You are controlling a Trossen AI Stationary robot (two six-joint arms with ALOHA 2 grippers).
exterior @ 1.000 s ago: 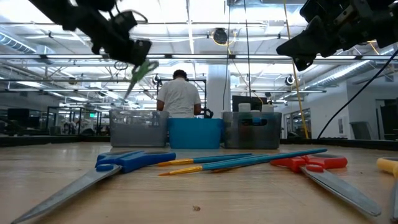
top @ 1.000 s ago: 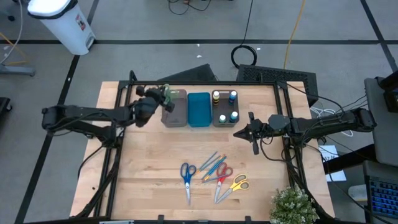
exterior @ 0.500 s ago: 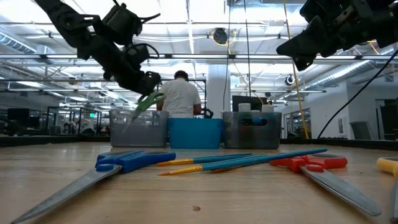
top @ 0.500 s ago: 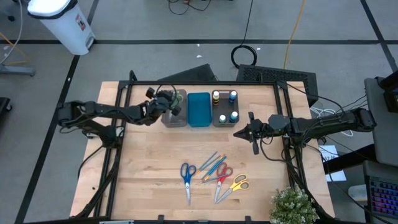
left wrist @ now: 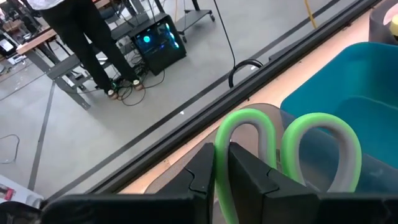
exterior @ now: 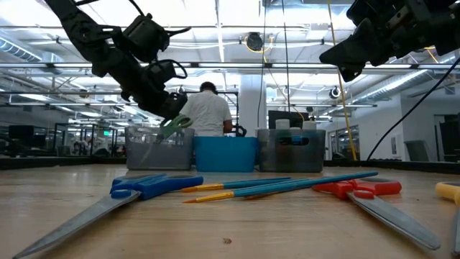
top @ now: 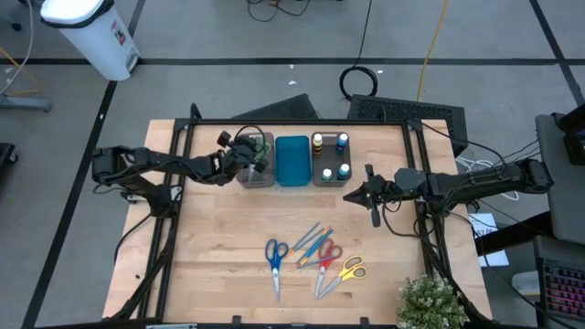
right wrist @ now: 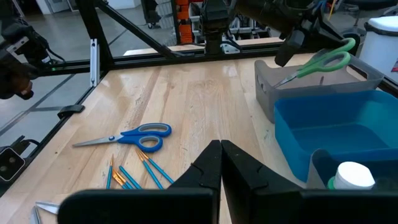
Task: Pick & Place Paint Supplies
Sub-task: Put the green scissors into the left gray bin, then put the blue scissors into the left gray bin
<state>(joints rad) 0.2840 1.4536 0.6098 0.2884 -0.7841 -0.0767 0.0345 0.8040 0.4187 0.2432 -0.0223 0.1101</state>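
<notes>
Left claw (exterior: pixel 167 109) clamped on green scissors (right wrist: pixel 317 63), tilted over grey tray (right wrist: pixel 323 93). Risk: blades snag rim on release. Right claw (top: pixel 364 195) empty, closed, waiting above tabletop (top: pixel 228 247).

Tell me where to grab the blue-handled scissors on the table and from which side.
Grip the blue scissors from straight above, probably across the closed blades just below the handle loops. They lie flat, apart from the brushes, handles toward the trays, blades toward the near edge.
</notes>
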